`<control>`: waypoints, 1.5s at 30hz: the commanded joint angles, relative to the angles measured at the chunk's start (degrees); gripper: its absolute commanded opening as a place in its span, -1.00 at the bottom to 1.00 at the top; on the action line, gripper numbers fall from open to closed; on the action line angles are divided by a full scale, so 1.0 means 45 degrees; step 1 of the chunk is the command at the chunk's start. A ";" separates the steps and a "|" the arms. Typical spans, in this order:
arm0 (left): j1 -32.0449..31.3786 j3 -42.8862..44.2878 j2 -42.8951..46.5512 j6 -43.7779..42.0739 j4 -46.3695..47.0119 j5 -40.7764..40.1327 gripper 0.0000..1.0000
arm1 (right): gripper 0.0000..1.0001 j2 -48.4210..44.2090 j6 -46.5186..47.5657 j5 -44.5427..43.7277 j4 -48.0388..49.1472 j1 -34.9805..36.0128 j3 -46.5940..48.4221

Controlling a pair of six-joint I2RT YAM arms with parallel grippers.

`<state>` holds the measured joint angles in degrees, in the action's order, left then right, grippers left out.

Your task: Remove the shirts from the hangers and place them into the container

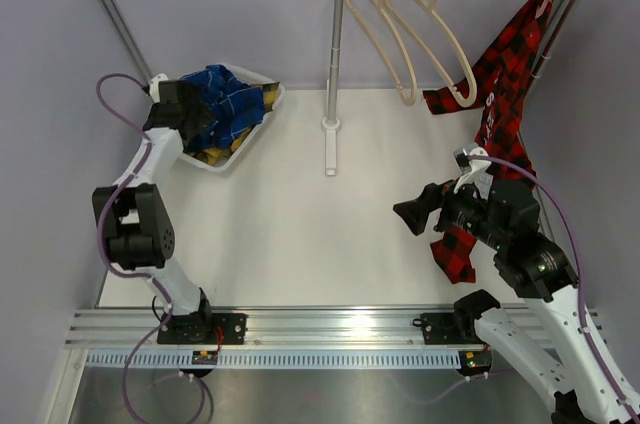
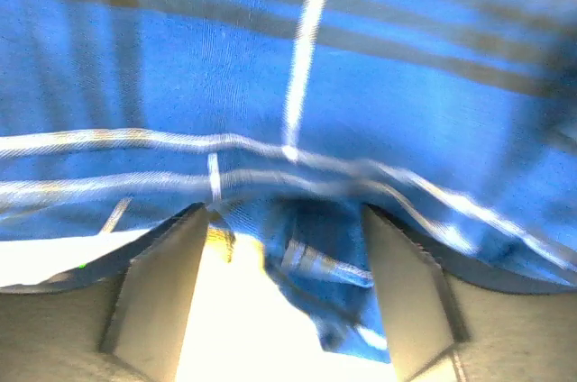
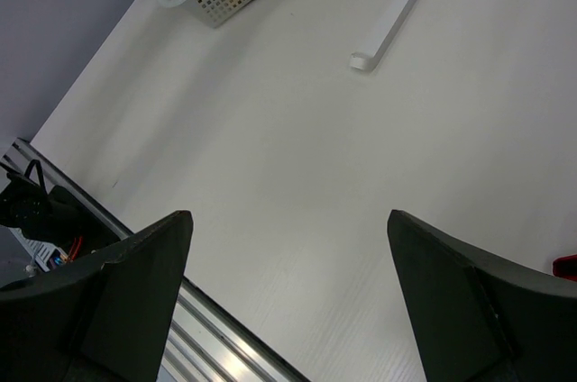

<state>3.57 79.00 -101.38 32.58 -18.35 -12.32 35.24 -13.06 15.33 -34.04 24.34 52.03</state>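
Right claw (image 1: 407, 214) is hovering spread near red shirt (image 1: 505, 69); cloth is hanging limp, probably light; shoulder fold is looking likeliest for pinching.

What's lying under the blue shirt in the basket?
Yellow-and-black plaid fabric shows beneath the blue shirt in the basket. The blue shirt covers most of that fabric and the basket floor, so anything else there is hidden.
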 commanded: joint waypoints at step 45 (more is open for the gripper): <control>0.4987 -0.6151 0.3039 0.4850 0.8198 0.1975 0.95 | 0.99 -0.0742 0.0050 0.1339 0.0612 0.0138 -0.0078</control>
<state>25.47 48.14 -86.11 53.23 13.67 -3.64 31.51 -13.28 20.53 -33.61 24.34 51.64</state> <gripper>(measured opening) 0.980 0.993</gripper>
